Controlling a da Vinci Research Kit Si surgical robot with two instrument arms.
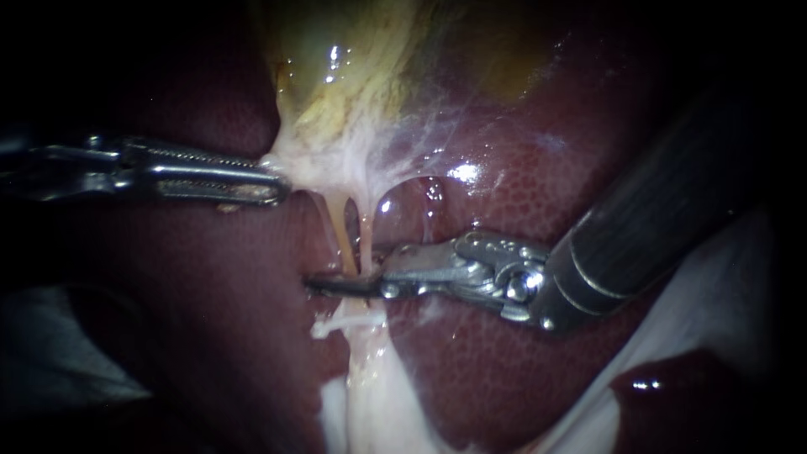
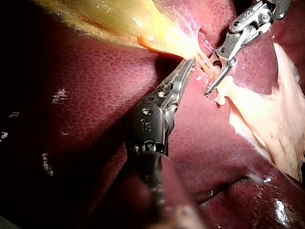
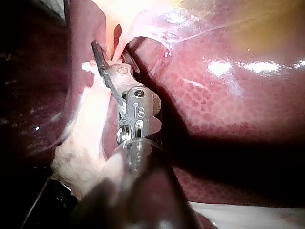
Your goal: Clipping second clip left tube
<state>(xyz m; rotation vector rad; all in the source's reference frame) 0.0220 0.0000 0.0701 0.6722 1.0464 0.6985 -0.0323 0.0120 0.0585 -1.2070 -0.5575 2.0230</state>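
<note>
Two thin tubes run down from the gallbladder point(image 1: 353, 67): the yellowish left tube point(image 1: 340, 240) and the paler right tube point(image 1: 366, 240). My right instrument point(image 1: 324, 284) comes in from the right and its jaws stand open, reaching across the lower ends of the tubes. In the right wrist view a tube point(image 3: 116, 45) lies in the gap of the right instrument point(image 3: 108, 51). My left instrument point(image 1: 277, 187) is shut on whitish tissue point(image 1: 290, 164) at the gallbladder's lower end and holds it out to the left. I can make out a whitish clip on the left tube, just below the right instrument's jaws.
Dark red liver point(image 1: 504, 361) surrounds the tubes on both sides. Pale fatty tissue point(image 1: 370, 387) hangs below the jaws. A white cloth point(image 1: 714, 294) lies under the right shaft. In the left wrist view the right instrument point(image 2: 213, 82) is just ahead of the left instrument point(image 2: 190, 64).
</note>
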